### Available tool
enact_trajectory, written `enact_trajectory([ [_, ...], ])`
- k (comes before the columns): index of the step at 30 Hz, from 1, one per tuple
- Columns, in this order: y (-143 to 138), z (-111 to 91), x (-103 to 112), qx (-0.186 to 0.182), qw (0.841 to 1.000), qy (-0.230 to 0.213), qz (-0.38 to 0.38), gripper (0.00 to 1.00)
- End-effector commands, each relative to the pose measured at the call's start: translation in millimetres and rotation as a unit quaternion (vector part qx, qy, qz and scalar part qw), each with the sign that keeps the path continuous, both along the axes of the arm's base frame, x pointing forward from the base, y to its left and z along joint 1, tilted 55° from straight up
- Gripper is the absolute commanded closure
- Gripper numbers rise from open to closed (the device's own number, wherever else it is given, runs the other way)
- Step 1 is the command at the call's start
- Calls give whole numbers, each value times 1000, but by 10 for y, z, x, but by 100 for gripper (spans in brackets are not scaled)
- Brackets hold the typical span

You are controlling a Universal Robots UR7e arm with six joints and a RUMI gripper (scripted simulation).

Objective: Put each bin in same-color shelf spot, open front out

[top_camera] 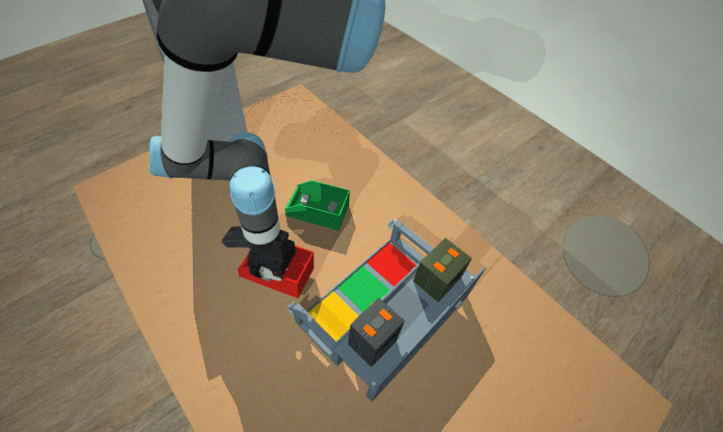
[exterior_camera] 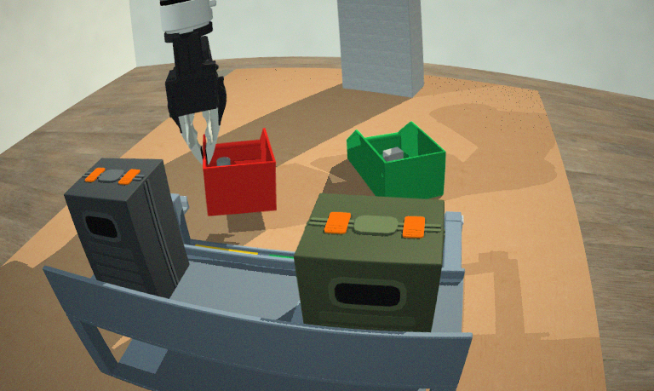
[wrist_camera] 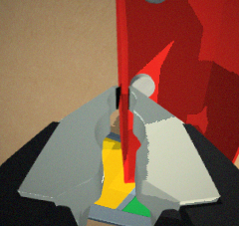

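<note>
My gripper [exterior_camera: 207, 160] [wrist_camera: 122, 88] is shut on a side wall of the red bin [top_camera: 291, 289] [exterior_camera: 241, 189] [wrist_camera: 161, 24]. The bin hangs above the table, close to the shelf's front, roughly level. Grey round parts [exterior_camera: 223, 161] [wrist_camera: 143, 85] lie in it. The green bin [top_camera: 318, 219] [exterior_camera: 415, 175] stands on the table with grey parts [top_camera: 304, 199] [exterior_camera: 392, 153] inside. The shelf [top_camera: 405, 306] [exterior_camera: 241, 280] has a red mark [top_camera: 392, 264], a green mark [top_camera: 363, 288] in the middle and a yellow mark [top_camera: 334, 315] [wrist_camera: 112, 171]. No bin stands on the marks.
A dark grey case [top_camera: 376, 334] [exterior_camera: 108, 242] and an olive case [top_camera: 442, 273] [exterior_camera: 375, 251] stand on the shelf's upper board, near the yellow and red ends. Raised end frames bound the shelf. A grey column [exterior_camera: 375, 39] stands at the back of the table.
</note>
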State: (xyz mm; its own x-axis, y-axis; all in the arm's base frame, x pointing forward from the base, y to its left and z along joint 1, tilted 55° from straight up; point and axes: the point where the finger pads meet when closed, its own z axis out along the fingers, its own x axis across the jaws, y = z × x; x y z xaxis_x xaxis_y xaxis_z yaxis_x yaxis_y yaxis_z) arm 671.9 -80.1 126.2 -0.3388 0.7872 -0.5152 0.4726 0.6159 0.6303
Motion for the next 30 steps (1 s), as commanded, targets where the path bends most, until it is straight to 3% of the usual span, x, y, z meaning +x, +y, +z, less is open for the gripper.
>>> enact_trajectory([
  [1,0,6,0,0,1000,-1,0,100],
  [30,3,60,-76,0,1000,-1,0,100],
])
